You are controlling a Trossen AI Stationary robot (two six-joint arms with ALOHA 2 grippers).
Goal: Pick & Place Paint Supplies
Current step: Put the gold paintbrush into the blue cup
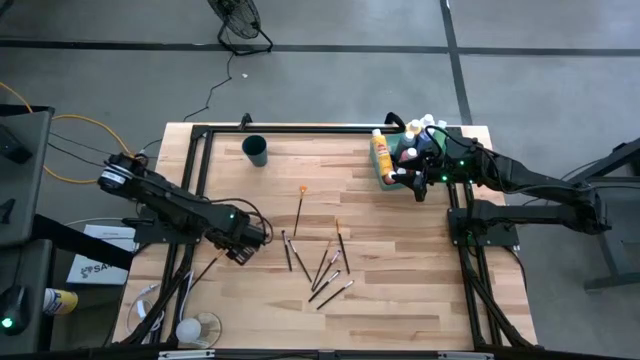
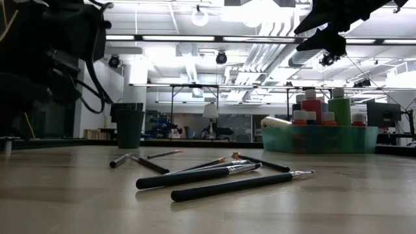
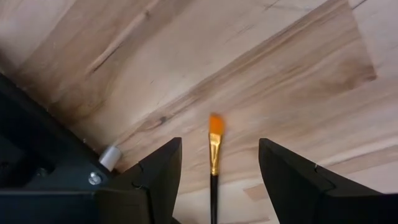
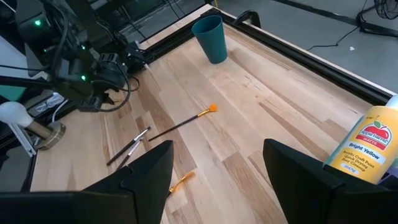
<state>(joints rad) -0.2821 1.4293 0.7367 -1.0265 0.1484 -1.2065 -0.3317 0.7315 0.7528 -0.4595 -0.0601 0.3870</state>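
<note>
High view: several paint bottles [image 1: 412,128] already stand in the green tray [image 1: 388,178] at the table's [image 1: 400,300] far right edge, with a yellow bottle [image 1: 380,155] lying along its left side. The paintbrushes [image 1: 325,270] are scattered mid-table, none in the dark teal cup [image 1: 255,150] at the far side. So, as I judge it, bottles mostly done and brushes all left. Left pincer [image 1: 250,240] sits low just left of the brush scatter; right pincer [image 1: 418,185] hangs at the tray.

Low view: brushes [image 2: 214,177] lie flat in the foreground; tray [image 2: 318,138] with red and green bottles behind on the right, cup [image 2: 130,127] on the left. The arms show only as dark masses overhead.

Left wrist view: left pincer [image 3: 219,168] spread, nothing pinched; an orange-tipped brush [image 3: 214,155] lies on the table between its fingers [image 3: 158,171] (whether they reach its level, I cannot tell).

Right wrist view: right pincer [image 4: 217,165] spread and empty, well above the table. The "Bright Yellow" bottle [image 4: 364,149] sits just beside one finger; an orange-tipped brush [image 4: 183,124] lies farther out, towards the cup [image 4: 210,38].
</note>
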